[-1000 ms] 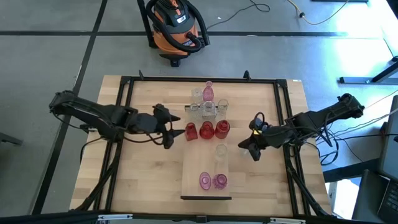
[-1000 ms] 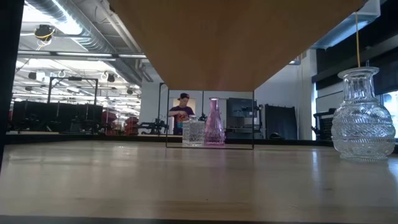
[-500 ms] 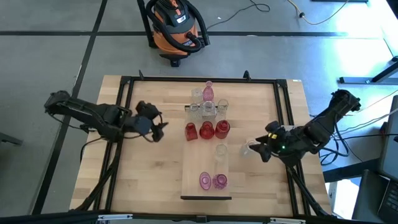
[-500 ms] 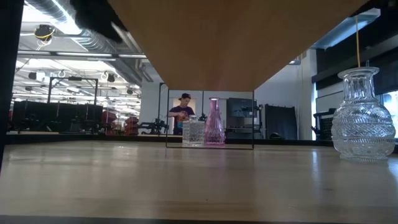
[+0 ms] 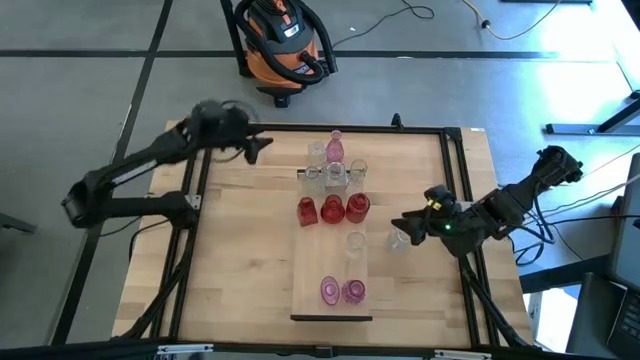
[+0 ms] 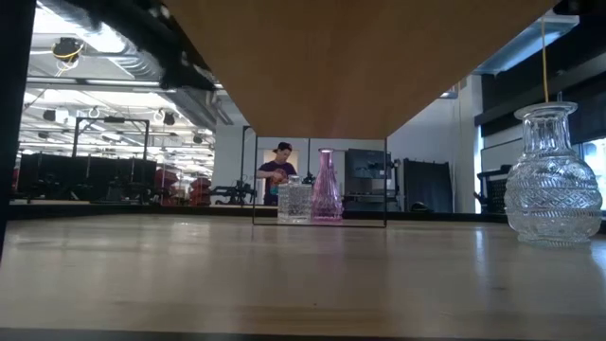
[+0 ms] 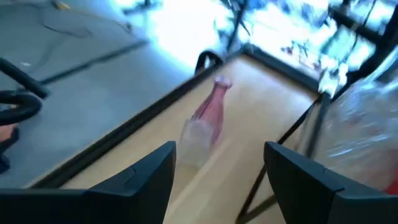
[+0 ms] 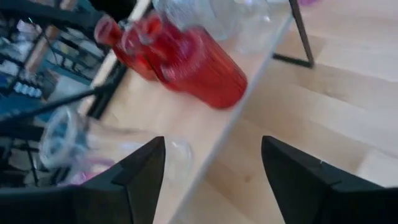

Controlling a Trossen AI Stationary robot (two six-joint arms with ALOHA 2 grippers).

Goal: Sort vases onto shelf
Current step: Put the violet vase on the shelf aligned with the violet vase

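Note:
The vases stand along the pale shelf (image 5: 312, 262): a pink one (image 5: 335, 145) and clear ones (image 5: 330, 176) at the far end, three red ones (image 5: 332, 208) in a row, then a clear one (image 5: 355, 250) and two pink ones (image 5: 341, 291) toward the near end. One more clear vase (image 5: 398, 240) stands on its base on the table, right of the shelf. My right gripper (image 5: 397, 221) is open just beyond it, touching nothing. My left gripper (image 5: 258, 147) is open and raised over the table's far left part. From there it faces the pink vase (image 7: 211, 109) and a clear vase (image 7: 196, 140).
An orange shop vacuum (image 5: 283, 40) stands on the floor beyond the far edge. A black frame (image 5: 200, 180) runs along the table's sides. In the low view a cut-glass vase (image 6: 554, 180) stands at the right, and a person (image 6: 276, 170) is far off in the room.
My left gripper has left the red vases, gone toward the table's left edge, then swung toward the far edge. My right gripper has drawn back toward the right edge from a clear vase, which stays standing beside the shelf, then shifted toward the far edge.

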